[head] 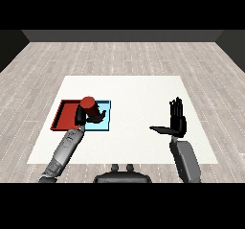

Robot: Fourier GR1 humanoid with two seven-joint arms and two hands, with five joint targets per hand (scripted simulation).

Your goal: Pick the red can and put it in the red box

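**Red can held over the trays**

Left hand [85, 116] curled round the red can [88, 103], holding it tilted above the place where the red tray [63, 114] meets the light blue tray [107, 114]. Can's foot hidden by the fingers, so cannot tell whether lifted or resting. Trays touching side by side on the left half of the white tabletop [134, 91]. Right hand [177, 120] well apart on the right, holding nothing, fingers straight and pointing up, thumb stretched out leftward.

Grey forearms, black left hand [86, 116], right hand [177, 122].
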